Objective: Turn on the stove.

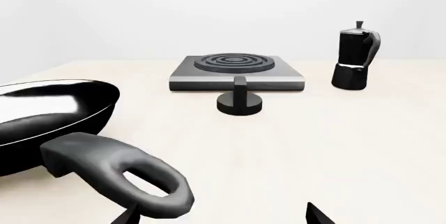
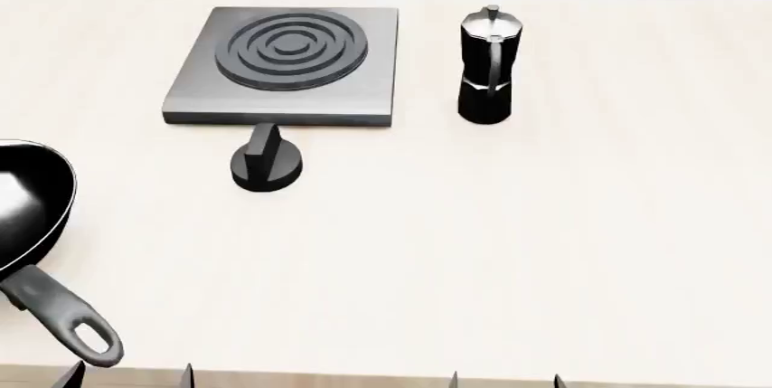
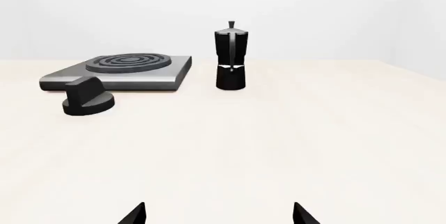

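frying pan (image 2: 27, 212) cut by left edge, both pincers showing only fingertips (image 3: 136, 214)

Looks like I'm driving in a stripped-down simulated kitchen. What gives it away is the cooking gear: a flat grey stove (image 2: 285, 67) with raised burner rings and its separate round black knob (image 2: 266, 166) just in front, a black moka pot (image 2: 487, 64) standing upright beside it, and a shiny black frying pan (image 2: 31, 225) off to my left. Everything sits on one pale cream countertop (image 2: 507, 252) against a plain white backdrop.
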### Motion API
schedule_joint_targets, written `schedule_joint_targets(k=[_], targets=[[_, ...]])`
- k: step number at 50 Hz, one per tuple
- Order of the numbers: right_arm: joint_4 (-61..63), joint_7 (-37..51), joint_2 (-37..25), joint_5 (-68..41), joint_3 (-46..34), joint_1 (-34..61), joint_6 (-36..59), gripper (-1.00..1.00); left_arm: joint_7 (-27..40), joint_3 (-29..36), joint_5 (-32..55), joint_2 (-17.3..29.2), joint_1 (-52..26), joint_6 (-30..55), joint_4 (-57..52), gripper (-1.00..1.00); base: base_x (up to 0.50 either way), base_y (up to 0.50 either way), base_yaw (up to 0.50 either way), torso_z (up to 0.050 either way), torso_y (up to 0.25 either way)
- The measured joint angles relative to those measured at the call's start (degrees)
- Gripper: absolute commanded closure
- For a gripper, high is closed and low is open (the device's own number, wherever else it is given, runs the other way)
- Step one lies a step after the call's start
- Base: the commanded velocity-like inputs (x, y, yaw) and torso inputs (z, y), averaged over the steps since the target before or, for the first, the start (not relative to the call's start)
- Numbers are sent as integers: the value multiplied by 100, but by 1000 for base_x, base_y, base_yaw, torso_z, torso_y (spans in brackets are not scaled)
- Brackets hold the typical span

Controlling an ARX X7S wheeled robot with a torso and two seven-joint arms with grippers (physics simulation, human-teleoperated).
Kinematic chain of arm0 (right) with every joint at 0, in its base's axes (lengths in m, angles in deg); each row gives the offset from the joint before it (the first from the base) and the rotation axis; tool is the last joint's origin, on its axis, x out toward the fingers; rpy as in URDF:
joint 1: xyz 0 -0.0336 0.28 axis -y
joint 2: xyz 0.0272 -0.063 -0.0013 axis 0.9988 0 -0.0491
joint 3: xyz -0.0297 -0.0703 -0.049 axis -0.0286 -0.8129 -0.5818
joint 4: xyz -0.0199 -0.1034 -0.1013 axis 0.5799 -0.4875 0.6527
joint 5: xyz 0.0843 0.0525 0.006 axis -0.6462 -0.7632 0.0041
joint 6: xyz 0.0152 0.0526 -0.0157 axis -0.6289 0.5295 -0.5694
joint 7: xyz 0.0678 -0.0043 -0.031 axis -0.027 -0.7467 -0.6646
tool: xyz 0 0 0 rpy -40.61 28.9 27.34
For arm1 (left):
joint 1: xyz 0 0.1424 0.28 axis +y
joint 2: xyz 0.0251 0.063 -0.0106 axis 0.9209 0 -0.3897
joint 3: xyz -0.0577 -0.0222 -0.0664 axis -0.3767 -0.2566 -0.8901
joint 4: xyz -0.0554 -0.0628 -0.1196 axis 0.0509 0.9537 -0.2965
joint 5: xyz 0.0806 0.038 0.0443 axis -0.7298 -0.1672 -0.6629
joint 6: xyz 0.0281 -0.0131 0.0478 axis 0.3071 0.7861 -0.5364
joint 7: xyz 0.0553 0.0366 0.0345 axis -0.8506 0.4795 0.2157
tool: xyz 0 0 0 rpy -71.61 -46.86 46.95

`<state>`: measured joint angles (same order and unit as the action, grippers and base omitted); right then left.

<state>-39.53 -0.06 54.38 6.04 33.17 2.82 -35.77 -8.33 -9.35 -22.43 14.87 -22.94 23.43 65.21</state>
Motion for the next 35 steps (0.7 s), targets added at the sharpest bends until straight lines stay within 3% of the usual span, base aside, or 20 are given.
schedule_joint_targets(k=[19,35], targets=[[154,219,-252,-183,-287,-48,102,-100,366,258,194,223,24,214,-144,-100,0,0,0,0,0],[1445,341,-527,-320,-469,-190,1077,-100,633,395,366,438,220,1069,-1512,-100,0,0,0,0,0]])
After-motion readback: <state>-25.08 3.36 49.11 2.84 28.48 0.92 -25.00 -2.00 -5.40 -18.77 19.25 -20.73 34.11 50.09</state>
